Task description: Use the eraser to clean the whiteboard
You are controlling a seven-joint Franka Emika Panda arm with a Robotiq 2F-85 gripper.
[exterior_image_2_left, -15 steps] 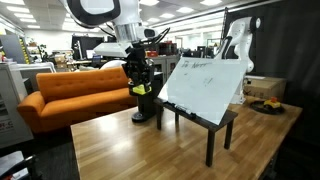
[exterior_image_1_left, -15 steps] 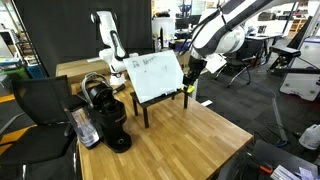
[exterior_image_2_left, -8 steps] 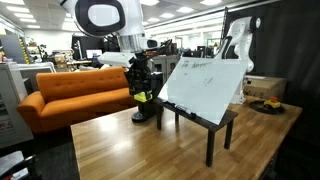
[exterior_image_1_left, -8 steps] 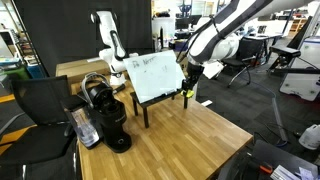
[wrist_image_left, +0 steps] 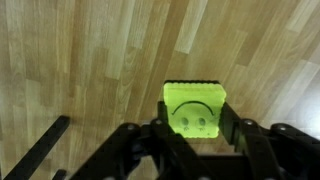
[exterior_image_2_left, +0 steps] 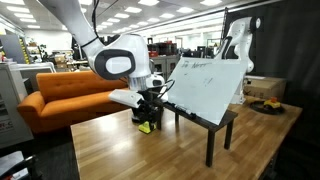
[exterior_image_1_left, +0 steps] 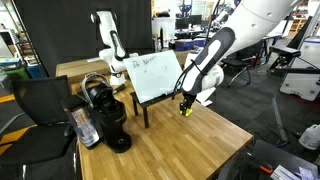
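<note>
Jaws of the gripper [wrist_image_left: 194, 122] clamped on the eraser [wrist_image_left: 194, 100], wooden tabletop [wrist_image_left: 80, 60] seen beneath them, whiteboard [exterior_image_1_left: 155, 78] located beside them.

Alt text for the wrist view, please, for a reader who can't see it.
The gripper holds the yellow eraser between its fingers, seen from above against the wooden tabletop. A dark leg crosses the lower left corner.
</note>
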